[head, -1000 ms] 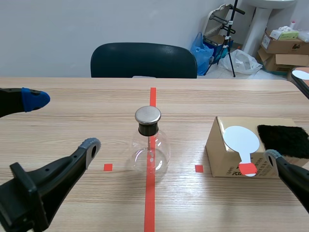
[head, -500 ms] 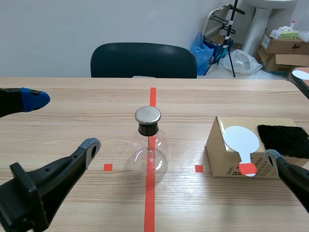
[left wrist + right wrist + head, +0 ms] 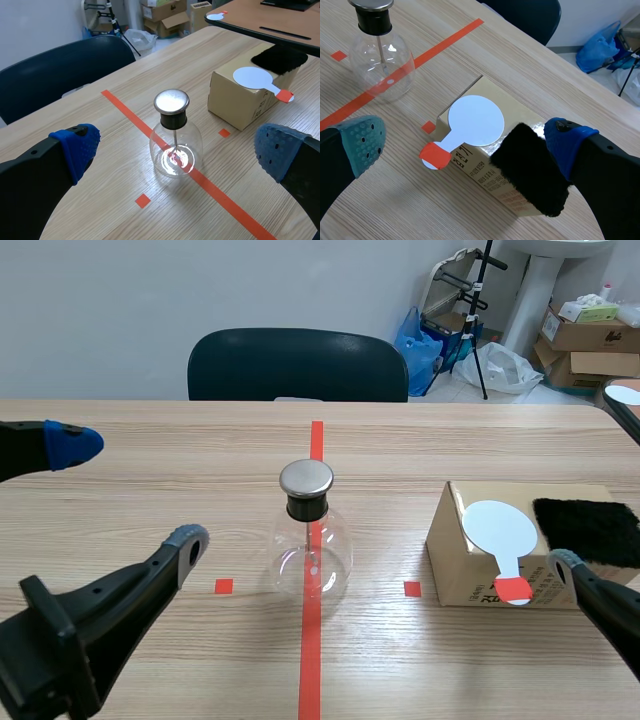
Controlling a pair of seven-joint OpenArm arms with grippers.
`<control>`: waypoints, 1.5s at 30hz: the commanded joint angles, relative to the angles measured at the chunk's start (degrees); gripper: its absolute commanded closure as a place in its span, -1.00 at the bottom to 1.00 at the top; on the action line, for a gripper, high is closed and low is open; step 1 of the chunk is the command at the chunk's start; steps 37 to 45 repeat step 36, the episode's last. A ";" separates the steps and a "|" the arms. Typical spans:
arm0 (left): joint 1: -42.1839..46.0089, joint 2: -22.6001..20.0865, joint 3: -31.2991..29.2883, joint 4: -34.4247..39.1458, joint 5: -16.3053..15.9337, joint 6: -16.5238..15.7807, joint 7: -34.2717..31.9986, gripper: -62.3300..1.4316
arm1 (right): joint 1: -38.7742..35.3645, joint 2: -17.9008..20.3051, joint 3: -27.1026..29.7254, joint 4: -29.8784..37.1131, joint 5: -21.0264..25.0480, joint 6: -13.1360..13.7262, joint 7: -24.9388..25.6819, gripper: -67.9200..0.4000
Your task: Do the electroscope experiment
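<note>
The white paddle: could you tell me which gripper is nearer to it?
Right. The right gripper is open close by the white paddle; the left gripper is open to the left of the flask.

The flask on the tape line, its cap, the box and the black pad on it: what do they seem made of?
Flask: probably clear glass, see-through with bright glints. Cap: dull silvery metal top, black collar, maybe rubber. Box: matte brown cardboard, printed side. Black pad: fuzzy pile, like fur or fleece; which, unclear.
</note>
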 commanded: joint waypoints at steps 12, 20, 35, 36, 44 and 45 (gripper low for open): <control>-0.22 -0.17 0.31 0.09 -0.26 -0.07 -3.19 -1.00 | 0.83 0.13 0.11 0.20 0.87 -0.42 2.75 -1.00; -0.20 -0.17 0.42 0.09 2.49 -0.13 -3.52 -1.00 | 0.83 0.13 0.11 0.20 0.87 -0.42 2.75 -1.00; -0.20 -0.17 0.42 0.09 2.49 -0.13 -3.37 -1.00 | 0.83 0.13 0.11 0.20 0.87 -0.42 2.73 -1.00; -0.20 -0.17 0.42 0.09 2.49 -0.13 -3.37 -1.00 | 0.83 0.13 0.11 0.20 0.87 -0.42 2.73 -1.00; -0.20 -0.17 0.42 0.09 2.49 -0.13 -3.37 -1.00 | 0.83 0.13 0.11 0.20 0.87 -0.42 2.73 -1.00; -0.20 -0.17 0.42 0.09 2.49 -0.13 -3.37 -1.00 | 0.83 0.13 0.11 0.20 0.87 -0.42 2.73 -1.00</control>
